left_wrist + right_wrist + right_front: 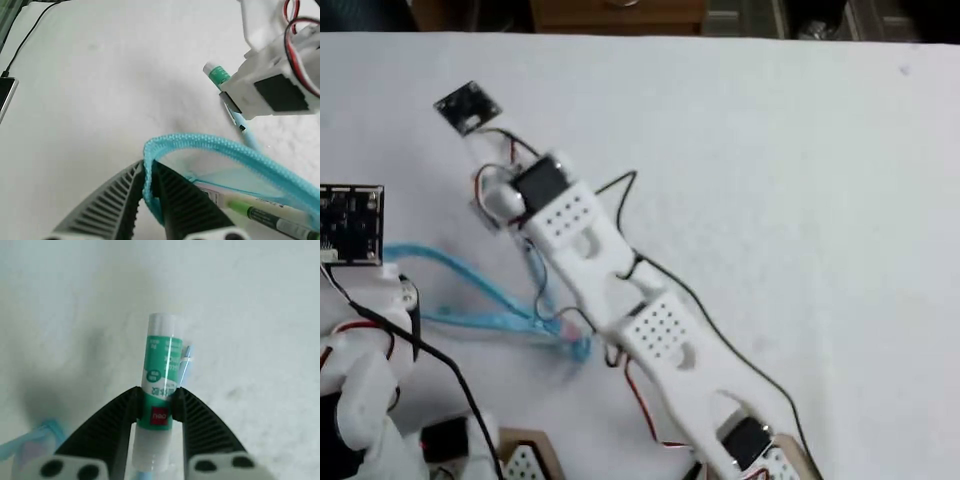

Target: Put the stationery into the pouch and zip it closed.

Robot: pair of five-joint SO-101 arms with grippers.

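Note:
The pouch [480, 300] is clear with a light-blue fabric rim and lies on the white table beside the left arm. My left gripper [148, 167] is shut on the pouch rim [210, 145] and holds the mouth lifted. A green-and-white pen [265, 216] lies inside the pouch. My right gripper [157, 395] is shut on a green-and-white glue stick [161, 365], and the stick points out past the fingertips. In the left wrist view the glue stick [216, 74] hangs a little beyond the pouch mouth. A thin blue pen [186, 360] lies on the table under the stick.
The right arm [650, 330] stretches diagonally across the table from the near edge to the pouch. A dark flat device [5, 95] with a cable lies off to one side. Wooden furniture [620, 15] stands beyond the table's far edge.

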